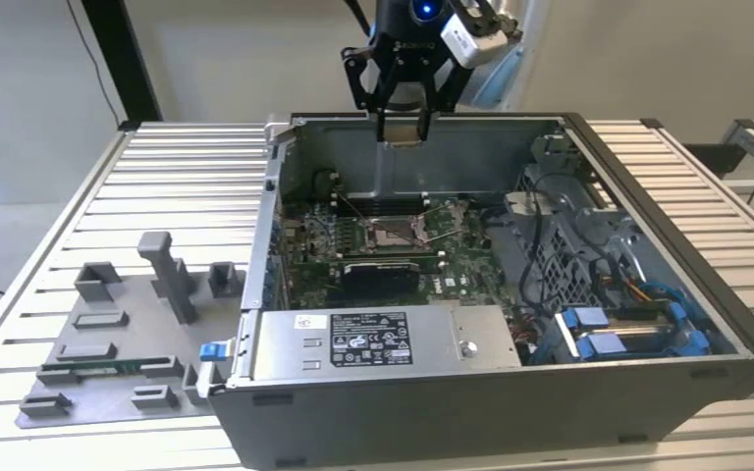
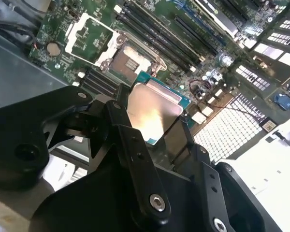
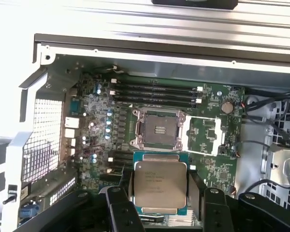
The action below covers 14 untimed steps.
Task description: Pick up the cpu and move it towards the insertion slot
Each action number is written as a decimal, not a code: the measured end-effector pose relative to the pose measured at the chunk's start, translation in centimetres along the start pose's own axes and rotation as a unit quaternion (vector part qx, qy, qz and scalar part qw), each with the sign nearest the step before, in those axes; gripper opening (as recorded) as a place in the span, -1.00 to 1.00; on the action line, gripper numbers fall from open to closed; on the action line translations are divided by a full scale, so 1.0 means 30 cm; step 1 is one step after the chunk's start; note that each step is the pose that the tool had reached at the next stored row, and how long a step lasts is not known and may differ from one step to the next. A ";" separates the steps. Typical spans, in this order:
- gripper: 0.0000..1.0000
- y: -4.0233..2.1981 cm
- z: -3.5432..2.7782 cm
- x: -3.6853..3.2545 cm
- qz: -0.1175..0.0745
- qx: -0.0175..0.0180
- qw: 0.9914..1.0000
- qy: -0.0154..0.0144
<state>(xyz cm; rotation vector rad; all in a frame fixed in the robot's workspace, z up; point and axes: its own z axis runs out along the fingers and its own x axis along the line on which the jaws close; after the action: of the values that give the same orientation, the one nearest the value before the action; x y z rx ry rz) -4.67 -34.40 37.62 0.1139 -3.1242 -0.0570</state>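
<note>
Above the open computer case (image 1: pixel 509 294), the gripper (image 1: pixel 403 132) pinches the cpu (image 3: pixel 160 187) by two opposite edges, held in the air over the motherboard (image 3: pixel 96 125). Beside the insertion slot (image 3: pixel 158 129), whose frame stands open, lie the memory slots (image 3: pixel 154 94); the gripper's black linkages hide the cpu's rear edge in the second wrist view.

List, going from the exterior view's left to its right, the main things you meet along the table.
Grey fixture tray → blue tab → power supply → blue drive bays. Higher up, the gripper holds the cpu above the insertion slot.
</note>
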 end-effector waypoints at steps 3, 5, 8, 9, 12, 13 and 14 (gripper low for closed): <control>-1.00 0.002 0.001 0.000 0.000 0.000 1.000 0.000; -1.00 0.002 0.002 0.000 0.008 0.000 1.000 0.000; -1.00 0.002 0.006 0.000 0.031 0.000 1.000 -0.001; -1.00 0.002 0.007 0.000 0.038 -0.001 0.999 -0.001; -1.00 0.004 0.010 0.000 0.051 -0.001 0.999 -0.002; -1.00 0.006 0.010 0.000 0.053 -0.001 0.999 -0.002; -1.00 0.010 0.010 -0.001 0.054 -0.001 0.999 -0.002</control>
<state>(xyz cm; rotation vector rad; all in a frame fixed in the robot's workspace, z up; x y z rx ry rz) -4.67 -34.10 37.31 -0.0558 -3.1278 -0.0582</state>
